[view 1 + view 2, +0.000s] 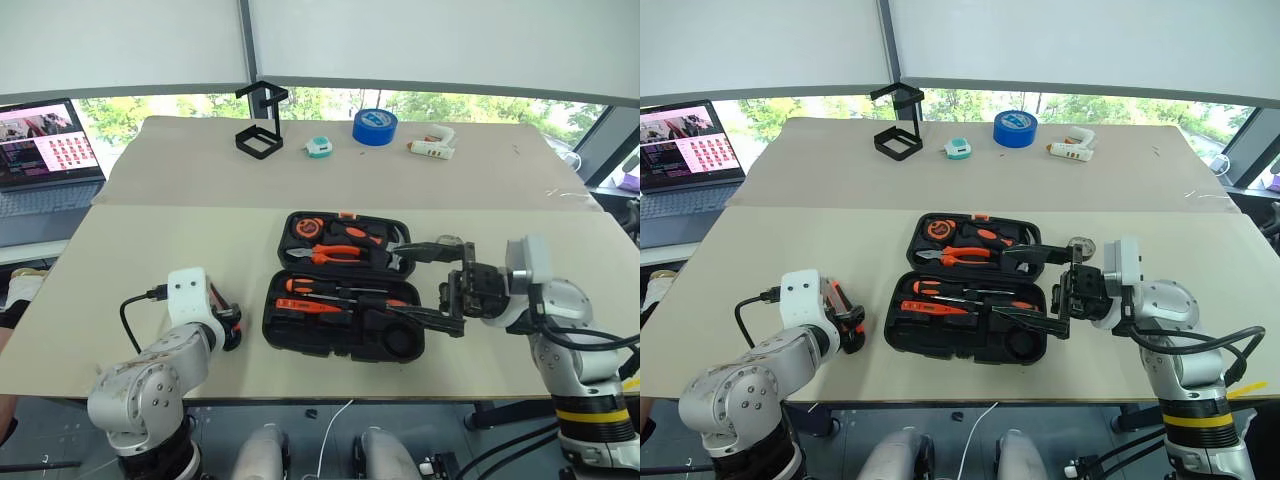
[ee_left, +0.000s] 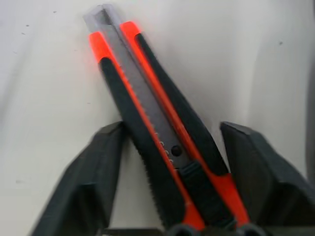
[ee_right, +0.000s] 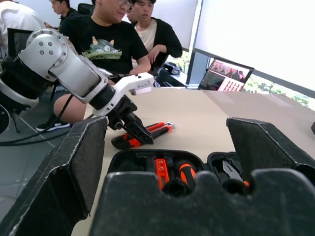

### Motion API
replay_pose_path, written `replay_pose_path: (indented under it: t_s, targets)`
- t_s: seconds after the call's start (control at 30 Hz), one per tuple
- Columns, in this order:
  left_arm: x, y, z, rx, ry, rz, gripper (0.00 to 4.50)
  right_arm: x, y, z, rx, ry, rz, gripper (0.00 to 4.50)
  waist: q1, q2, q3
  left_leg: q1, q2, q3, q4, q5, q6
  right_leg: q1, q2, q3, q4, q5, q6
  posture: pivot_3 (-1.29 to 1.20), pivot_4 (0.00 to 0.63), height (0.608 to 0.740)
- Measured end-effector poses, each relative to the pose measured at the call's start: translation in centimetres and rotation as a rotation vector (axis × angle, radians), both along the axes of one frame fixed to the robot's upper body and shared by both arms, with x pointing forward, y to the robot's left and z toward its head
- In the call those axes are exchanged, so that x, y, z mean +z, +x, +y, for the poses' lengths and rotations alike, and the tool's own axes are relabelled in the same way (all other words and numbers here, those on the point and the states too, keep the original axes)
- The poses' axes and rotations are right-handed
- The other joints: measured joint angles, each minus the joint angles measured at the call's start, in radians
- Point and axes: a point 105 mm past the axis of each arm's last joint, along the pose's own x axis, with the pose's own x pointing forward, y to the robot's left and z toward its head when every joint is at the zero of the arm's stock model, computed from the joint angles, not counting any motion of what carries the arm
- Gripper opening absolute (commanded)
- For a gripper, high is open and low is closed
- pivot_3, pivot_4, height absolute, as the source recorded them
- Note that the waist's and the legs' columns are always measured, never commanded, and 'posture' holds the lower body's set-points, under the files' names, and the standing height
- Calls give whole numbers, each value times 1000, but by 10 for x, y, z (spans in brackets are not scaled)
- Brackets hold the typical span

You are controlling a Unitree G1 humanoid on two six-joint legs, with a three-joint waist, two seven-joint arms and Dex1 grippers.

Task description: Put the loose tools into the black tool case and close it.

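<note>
My left gripper point(image 2: 170, 147) is down at the table point(image 1: 150, 240), its two fingers point(image 2: 86, 182) set on either side of the orange-and-black utility knife point(image 2: 157, 132). The gap between them is wider than the knife: one finger touches the handle's edge, the other stands just clear of it, so they are part-open around it and not clamped. The knife lies flat, its long axis running away from my palm and slanting across the gap, blade end pointing outward beyond my fingertips, butt end back between the finger roots.

The black tool case point(image 1: 340, 300) lies open just beside that hand, lid flat on the far side, with orange-handled screwdrivers point(image 1: 335, 295) lying lengthwise in the near half, their long axes running side to side.

My right gripper point(image 1: 432, 285) hangs above the case's other end, fingers point(image 3: 74, 167) spread wide and holding nothing, pointing across the case towards my left hand.
</note>
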Motion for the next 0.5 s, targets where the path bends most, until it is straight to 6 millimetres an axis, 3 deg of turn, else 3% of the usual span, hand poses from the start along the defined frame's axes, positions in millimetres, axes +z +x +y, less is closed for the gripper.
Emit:
replay_pose_path:
  t_s: [0.03,0.07,0.3,0.43,0.5]
  targets:
    - [-1,-1,0,0,-1,2,1714,0,0,0,0,0,1,4500,1,0,0,0,0,0,0,0,0,0,0,0,0,0,0,0,150,740]
    - [-1,-1,1,-5,-2,2,1661,0,0,0,0,0,2,4500,1,0,0,0,0,0,0,0,0,0,0,0,0,0,0,0,150,740]
    - [8,-5,31,-65,33,-8,1659,-5,0,-3,9,-5,20,4500,-12,0,0,0,1,1,-1,0,0,-3,2,0,2,-1,-3,0,150,740]
    - [47,-1,76,-197,123,-120,1659,-13,0,-13,-30,-9,48,4500,-17,-5,4,-2,4,0,-3,0,-2,-6,5,-4,3,-4,-8,0,150,740]
    - [75,4,61,-467,184,-236,1659,-15,-1,-22,-54,-41,47,4500,-5,-3,5,-4,3,0,-3,0,-2,-7,1,-5,1,-6,-11,0,150,740]
